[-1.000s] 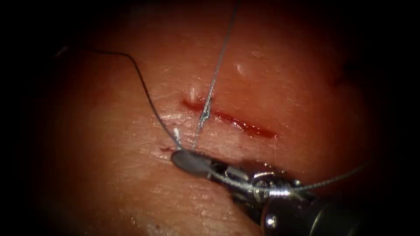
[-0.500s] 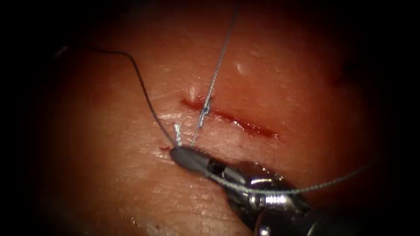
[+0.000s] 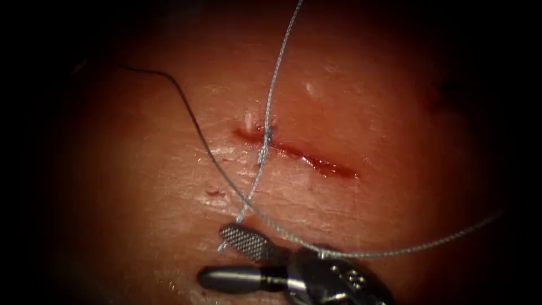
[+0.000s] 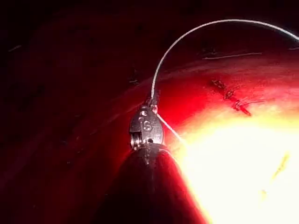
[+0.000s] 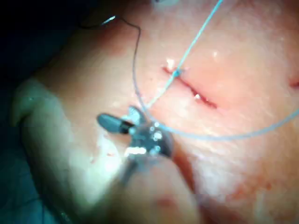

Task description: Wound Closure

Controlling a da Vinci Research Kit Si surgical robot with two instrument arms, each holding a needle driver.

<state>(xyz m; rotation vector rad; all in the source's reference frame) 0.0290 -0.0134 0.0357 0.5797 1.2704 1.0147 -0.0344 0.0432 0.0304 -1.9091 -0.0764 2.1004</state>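
Right claw [image 3: 223, 261] gapes, holding nothing; left claw [image 4: 152, 100] clamps the thread [image 3: 270, 101]; needle glints upper left

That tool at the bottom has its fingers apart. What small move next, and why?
Probably close the open, empty fingers of the right tool on the short thread end beside them; the left tool grips the long thread from the knot on the cut.

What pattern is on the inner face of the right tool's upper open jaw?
A fine cross-hatched grid on the right end effector, clearest in the endoscope view.
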